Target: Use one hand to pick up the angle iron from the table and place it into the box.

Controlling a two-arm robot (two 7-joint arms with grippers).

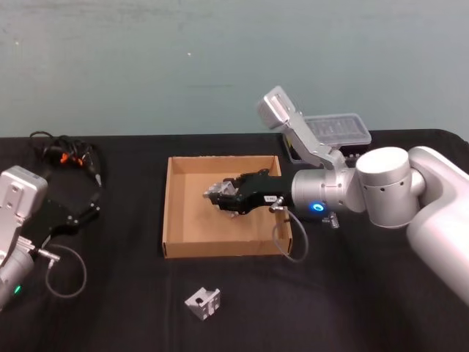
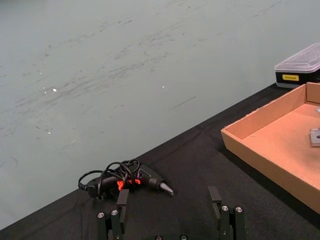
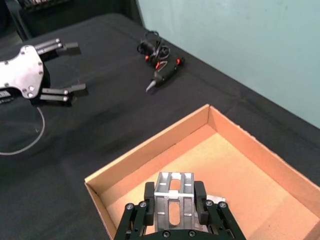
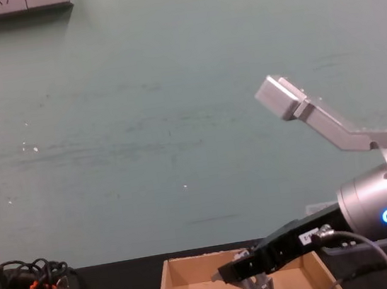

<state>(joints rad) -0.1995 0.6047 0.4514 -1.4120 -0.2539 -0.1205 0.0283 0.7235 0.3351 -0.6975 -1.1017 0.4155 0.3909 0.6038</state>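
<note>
My right gripper reaches in over the box and is shut on a silvery angle iron, held above the cardboard floor. The chest view has that gripper just above the box's wall. Another angle iron lies on the black table in front of the box, apart from both grippers. My left gripper is parked at the table's left, open and holding nothing; the right wrist view also catches it. A small grey metal piece shows inside the box.
A black case with a clear lid stands behind the box's right corner, under my right arm. A black tool with a coiled cable lies at the far left. My right arm's cable loops over the box's right wall.
</note>
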